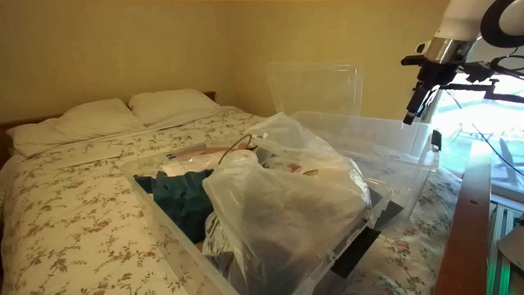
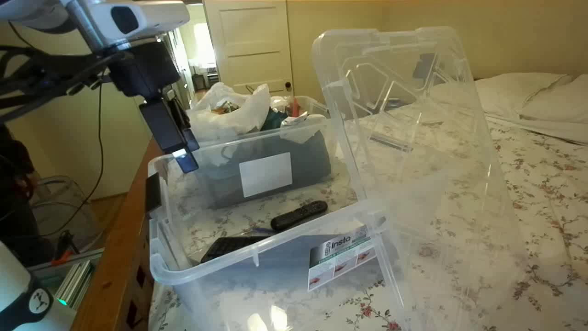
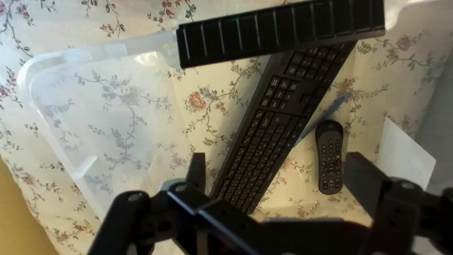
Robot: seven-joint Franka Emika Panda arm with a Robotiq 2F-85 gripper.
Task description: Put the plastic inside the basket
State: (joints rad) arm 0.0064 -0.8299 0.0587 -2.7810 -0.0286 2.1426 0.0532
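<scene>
- So the gripper (image 3: 275,163) is hanging above the emptier bin (image 2: 285,240), over toward the end with a black clip (image 2: 153,193).
- Jaws are spread wide in the wrist view, just air between the fingers (image 3: 197,170).
- The plastic bag (image 1: 303,205) is sitting in the fuller bin (image 1: 184,246), a big whitish heap puffing up past the rim, well apart from the gripper. Shows in both exterior views.
- Both bins are see-through and I honestly can't tell which one counts as the basket.
- Packed in with the bag: a dark green cloth (image 1: 184,200) right up against it, plus smaller stuff too jumbled to make out.
- The bins sit side by side on a flowery bedspread (image 1: 73,213), can't tell if they touch.
- Down in the emptier bin there's a black keyboard (image 3: 276,134) lying at a slant, with a black remote (image 3: 330,156) just beside it.
- Some thin blue thing (image 3: 329,111) lies between those two, no clue what it is.
- A clear lid (image 2: 404,105) stands up along the side of the emptier bin, tilted a bit.
- White label (image 2: 265,174) where the bins face each other, can't tell which it's stuck to.
</scene>
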